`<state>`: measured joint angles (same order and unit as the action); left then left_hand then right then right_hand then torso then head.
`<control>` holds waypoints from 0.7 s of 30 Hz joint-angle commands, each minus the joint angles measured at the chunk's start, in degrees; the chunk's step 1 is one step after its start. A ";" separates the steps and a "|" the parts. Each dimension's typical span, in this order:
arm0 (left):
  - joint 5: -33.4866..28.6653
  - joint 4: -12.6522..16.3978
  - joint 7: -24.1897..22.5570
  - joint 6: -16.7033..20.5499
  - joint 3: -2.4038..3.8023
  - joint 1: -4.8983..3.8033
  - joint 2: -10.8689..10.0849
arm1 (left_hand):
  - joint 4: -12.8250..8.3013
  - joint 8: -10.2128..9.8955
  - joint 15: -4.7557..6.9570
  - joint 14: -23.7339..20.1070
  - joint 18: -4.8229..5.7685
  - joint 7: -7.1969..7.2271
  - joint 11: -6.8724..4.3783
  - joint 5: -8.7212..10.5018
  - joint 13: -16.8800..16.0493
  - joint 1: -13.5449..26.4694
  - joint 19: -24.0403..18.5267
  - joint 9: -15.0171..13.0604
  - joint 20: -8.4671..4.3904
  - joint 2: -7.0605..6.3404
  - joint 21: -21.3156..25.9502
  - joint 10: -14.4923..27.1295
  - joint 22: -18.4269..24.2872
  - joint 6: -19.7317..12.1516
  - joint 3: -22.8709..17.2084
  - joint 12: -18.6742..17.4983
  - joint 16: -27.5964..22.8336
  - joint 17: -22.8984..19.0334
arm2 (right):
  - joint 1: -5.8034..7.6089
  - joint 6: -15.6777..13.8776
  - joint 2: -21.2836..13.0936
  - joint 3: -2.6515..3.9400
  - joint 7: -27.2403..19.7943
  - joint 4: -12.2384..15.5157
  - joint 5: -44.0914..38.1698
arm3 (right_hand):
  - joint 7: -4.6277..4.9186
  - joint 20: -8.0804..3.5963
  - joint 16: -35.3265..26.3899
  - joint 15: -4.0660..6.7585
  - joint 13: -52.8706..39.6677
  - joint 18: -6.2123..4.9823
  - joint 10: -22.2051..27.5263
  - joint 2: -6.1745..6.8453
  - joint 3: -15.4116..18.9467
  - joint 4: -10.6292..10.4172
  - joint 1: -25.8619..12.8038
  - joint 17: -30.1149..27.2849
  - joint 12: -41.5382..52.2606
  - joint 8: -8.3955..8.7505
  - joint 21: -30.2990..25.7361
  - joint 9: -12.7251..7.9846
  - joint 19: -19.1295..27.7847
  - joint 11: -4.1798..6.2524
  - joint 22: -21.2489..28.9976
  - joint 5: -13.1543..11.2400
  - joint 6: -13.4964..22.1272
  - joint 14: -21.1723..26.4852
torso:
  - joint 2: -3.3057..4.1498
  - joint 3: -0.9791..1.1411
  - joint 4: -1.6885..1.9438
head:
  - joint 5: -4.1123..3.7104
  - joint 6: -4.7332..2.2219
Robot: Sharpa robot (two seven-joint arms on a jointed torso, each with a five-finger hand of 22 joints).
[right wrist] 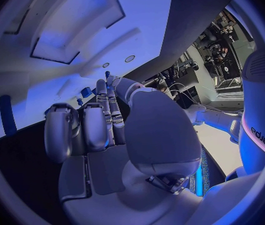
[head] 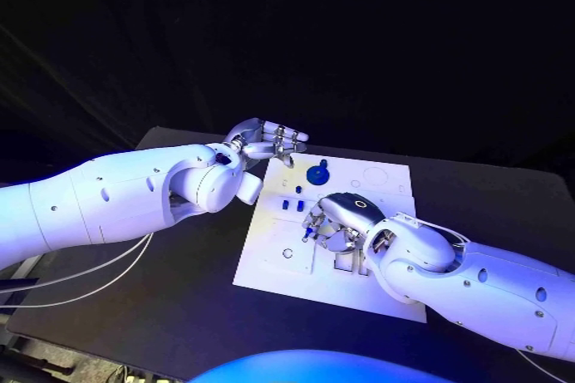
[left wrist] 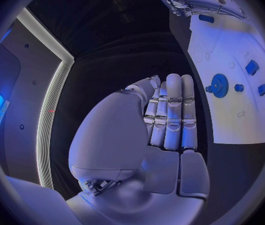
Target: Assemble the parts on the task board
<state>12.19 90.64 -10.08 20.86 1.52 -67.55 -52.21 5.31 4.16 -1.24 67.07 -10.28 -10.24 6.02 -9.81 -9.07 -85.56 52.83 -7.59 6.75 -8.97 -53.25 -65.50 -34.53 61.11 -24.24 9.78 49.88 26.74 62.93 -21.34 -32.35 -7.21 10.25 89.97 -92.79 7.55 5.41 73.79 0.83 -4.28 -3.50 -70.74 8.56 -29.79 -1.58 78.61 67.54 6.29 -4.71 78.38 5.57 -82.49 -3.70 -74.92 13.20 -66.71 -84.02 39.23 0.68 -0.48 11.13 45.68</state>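
The white task board (head: 270, 262) lies in the middle of the black table. A blue gear (head: 317, 174) stands near its far edge, with three small blue parts (head: 292, 206) just nearer. My right hand (head: 341, 225) hovers over the board's middle, fingers curled down onto a small blue part (head: 309, 231); whether they grip it is unclear. In the left wrist view a long blue piece shows under the right hand (left wrist: 195, 0). My left hand (head: 266, 142) is at the board's far left corner, fingers straight and holding nothing (left wrist: 170, 115). The gear (left wrist: 220, 84) lies beyond its fingertips.
Bare black table (head: 179, 300) surrounds the board. Empty holes and slots mark the board's near half (head: 287, 252). In the right wrist view a long blue piece (right wrist: 6, 115) lies beside my right hand (right wrist: 107, 130), with small blue parts (right wrist: 85, 92) past the fingertips.
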 commanded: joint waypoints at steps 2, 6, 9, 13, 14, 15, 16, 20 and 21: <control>-0.41 0.23 -0.94 0.06 0.04 -0.03 0.15 | -0.24 0.00 -0.23 -0.07 -0.25 0.06 0.00 -0.05 -0.06 -0.07 0.28 0.07 -0.02 0.02 0.18 0.23 0.06 -0.34 -0.02 0.36 0.05 -0.05 | -0.21 1.34 0.36 -0.07 -0.52 -0.46 -2.02 | 0.13 0.03 0.16 -0.11 -0.01 0.53 -0.33 -0.12 0.39 -0.04 -0.42 -0.10 -0.30 -0.20 0.21 0.05 -0.20 -0.13 -8.04 0.28 -0.26 -2.07 | -0.02 0.00 0.00 | 0.33 0.29; -0.41 0.25 -0.89 -0.03 0.04 -0.03 0.15 | -0.24 0.00 -0.23 -0.07 -0.25 0.06 0.00 -0.05 -0.06 -0.07 0.28 0.07 -0.02 0.02 0.18 0.23 0.06 -0.34 -0.02 0.36 0.05 -0.05 | -0.30 1.42 0.67 -0.10 -0.32 -0.87 -2.49 | 0.13 0.03 0.16 -0.11 -0.01 0.53 -0.33 -0.12 0.39 -0.04 -0.42 -0.10 -0.30 -0.20 0.21 0.05 -0.20 -0.13 -8.04 0.28 -0.26 -2.07 | -0.01 0.01 -0.01 | 0.57 0.53; -0.41 0.24 -0.84 -0.11 0.04 -0.03 0.16 | -0.24 0.00 -0.23 -0.07 -0.25 0.06 0.00 -0.05 -0.06 -0.07 0.28 0.07 -0.02 0.02 0.18 0.23 0.06 -0.34 -0.02 0.36 0.05 -0.05 | -0.34 1.53 0.87 -0.11 -0.26 -1.11 -2.65 | 0.16 0.04 0.18 -0.13 -0.02 0.54 -0.32 -0.22 0.55 -0.14 -0.60 -0.13 -0.33 -0.16 0.23 0.05 -0.23 -0.17 -8.07 0.27 -0.21 -2.07 | -0.02 -0.01 -0.01 | 0.61 0.74; -0.41 0.09 -0.76 -0.15 0.05 -0.04 0.15 | -0.24 0.01 -0.25 -0.09 -0.25 0.05 0.01 -0.05 -0.06 -0.04 0.26 0.08 -0.01 0.03 0.19 0.27 0.06 -0.36 0.01 0.38 0.05 -0.07 | -0.44 1.89 1.27 -0.12 -0.17 -1.46 -2.75 | 0.16 0.04 0.18 -0.13 -0.02 0.54 -0.32 -0.22 0.55 -0.14 -0.60 -0.13 -0.33 -0.16 0.23 0.05 -0.23 -0.17 -8.07 0.27 -0.21 -2.07 | 0.02 -0.02 -0.04 | 0.95 0.89; -0.41 0.06 -0.74 -0.16 0.05 -0.04 0.15 | -0.24 0.01 -0.25 -0.09 -0.25 0.05 0.01 -0.05 -0.06 -0.04 0.26 0.08 -0.01 0.03 0.19 0.27 0.06 -0.36 0.01 0.38 0.05 -0.07 | -0.48 2.02 1.35 -0.12 -0.14 -1.52 -2.76 | 0.16 0.04 0.18 -0.13 -0.02 0.54 -0.32 -0.22 0.55 -0.14 -0.60 -0.13 -0.33 -0.16 0.23 0.05 -0.23 -0.17 -8.07 0.27 -0.21 -2.07 | 0.02 0.00 -0.04 | 0.99 0.90; -0.41 0.04 -0.72 -0.17 0.05 -0.04 0.15 | -0.24 0.01 -0.25 -0.09 -0.25 0.05 0.01 -0.05 -0.06 -0.04 0.26 0.08 -0.01 0.03 0.19 0.27 0.06 -0.36 0.01 0.38 0.05 -0.07 | -0.53 2.14 1.43 -0.13 -0.12 -1.58 -2.77 | 0.16 0.04 0.18 -0.13 -0.02 0.54 -0.32 -0.22 0.55 -0.14 -0.60 -0.13 -0.33 -0.16 0.23 0.05 -0.23 -0.17 -8.07 0.27 -0.21 -2.07 | 0.00 0.00 -0.04 | 1.00 0.93; -0.41 0.02 -0.70 -0.19 0.05 -0.04 0.15 | -0.24 0.01 -0.25 -0.09 -0.25 0.05 0.01 -0.05 -0.06 -0.04 0.26 0.08 -0.01 0.03 0.19 0.27 0.06 -0.36 0.01 0.38 0.05 -0.07 | -0.56 2.21 1.48 -0.13 -0.11 -1.63 -2.77 | 0.16 0.04 0.18 -0.13 -0.02 0.54 -0.32 -0.22 0.55 -0.14 -0.60 -0.13 -0.33 -0.16 0.23 0.05 -0.23 -0.17 -8.07 0.27 -0.21 -2.07 | -0.02 0.00 -0.01 | 0.99 0.98; -0.41 -0.01 -0.62 -0.27 0.05 -0.05 0.13 | -0.23 -0.01 -0.27 -0.13 -0.25 0.03 0.04 -0.05 -0.06 0.02 0.23 0.10 0.01 0.02 0.21 0.34 0.07 -0.42 0.06 0.39 0.04 -0.10 | -0.70 2.45 1.69 -0.16 -0.12 -1.80 -2.76 | 0.17 0.04 0.18 -0.14 -0.02 0.53 -0.30 -0.23 0.63 -0.15 -0.66 -0.16 -0.36 -0.14 0.18 0.05 -0.20 -0.18 -8.04 0.20 -0.16 -2.07 | -0.03 0.00 0.00 | 1.01 1.00; -0.41 -0.01 -0.62 -0.28 0.05 -0.05 0.13 | -0.23 -0.01 -0.27 -0.13 -0.25 0.03 0.04 -0.05 -0.06 0.02 0.23 0.10 0.01 0.02 0.21 0.34 0.07 -0.42 0.06 0.39 0.04 -0.10 | -0.71 2.48 1.71 -0.16 -0.12 -1.81 -2.76 | 0.17 0.04 0.18 -0.14 -0.02 0.53 -0.30 -0.23 0.63 -0.15 -0.66 -0.16 -0.36 -0.14 0.18 0.05 -0.20 -0.18 -8.04 0.20 -0.16 -2.07 | -0.02 0.00 0.00 | 1.06 1.04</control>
<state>12.09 90.57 -10.14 20.87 1.53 -67.56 -52.18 5.31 4.16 -1.24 67.07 -10.28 -10.23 6.02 -9.82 -9.06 -85.56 52.83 -7.54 6.75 -8.97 -53.25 -65.51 -34.53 61.11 -24.24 9.78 49.88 26.69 62.30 -20.13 -30.78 -7.36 10.27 88.19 -94.54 7.46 5.41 73.78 0.83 -4.27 -3.50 -70.74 8.33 -29.56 -1.82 78.37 67.46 6.29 -4.49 78.37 5.58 -82.48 -3.70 -74.91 13.18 -66.62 -84.02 39.21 0.67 -0.51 12.13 46.64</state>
